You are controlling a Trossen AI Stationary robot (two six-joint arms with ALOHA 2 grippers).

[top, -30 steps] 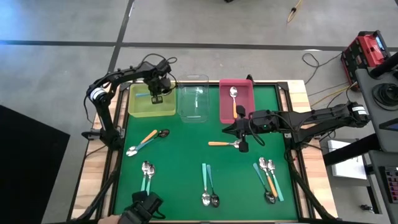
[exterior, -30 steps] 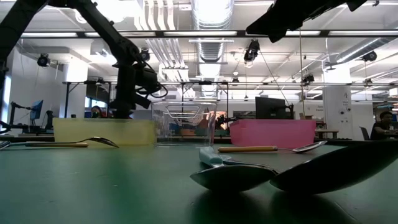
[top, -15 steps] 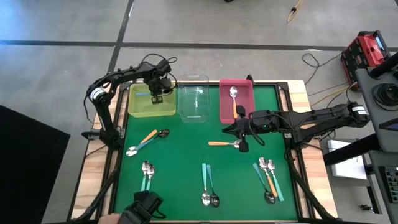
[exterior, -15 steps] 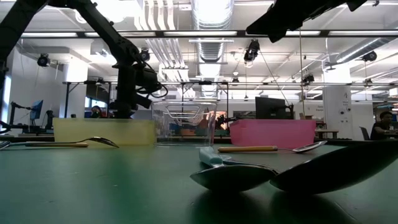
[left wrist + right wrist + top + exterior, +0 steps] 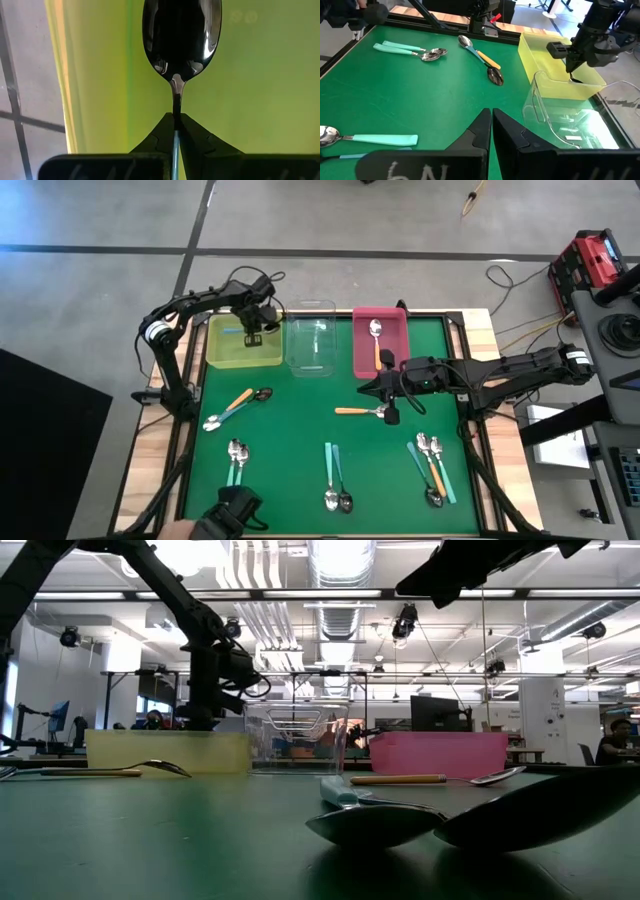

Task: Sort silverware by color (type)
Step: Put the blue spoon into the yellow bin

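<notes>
My left gripper [image 5: 252, 332] hangs over the yellow bin [image 5: 243, 350] at the far left, pointing down, shut on a teal-handled spoon whose dark shiny bowl [image 5: 181, 37] hangs inside the bin. My right gripper [image 5: 491, 117] is shut and empty, raised above the mat's middle right [image 5: 372, 387]. Below it an orange-handled spoon [image 5: 362, 412] lies flat on the mat. More spoons lie on the green mat: an orange and teal pair [image 5: 237, 402], a teal pair [image 5: 236, 460], another teal pair [image 5: 335, 480], and a mixed group [image 5: 432, 468]. My left gripper pinches the spoon's thin handle just behind the neck [image 5: 175, 117] between its two fingertips [image 5: 162, 135]. The fingers come from above and lie across the handle. The spoon is held roughly level inside the yellow bin; whether the bowl touches the bin's floor I cannot tell.
A clear bin [image 5: 311, 345] stands between the yellow bin and a pink bin [image 5: 392, 340], which holds an orange-handled spoon [image 5: 377, 340]. A dark object [image 5: 230, 515] sits at the mat's near edge. A black frame [image 5: 460, 380] borders the mat.
</notes>
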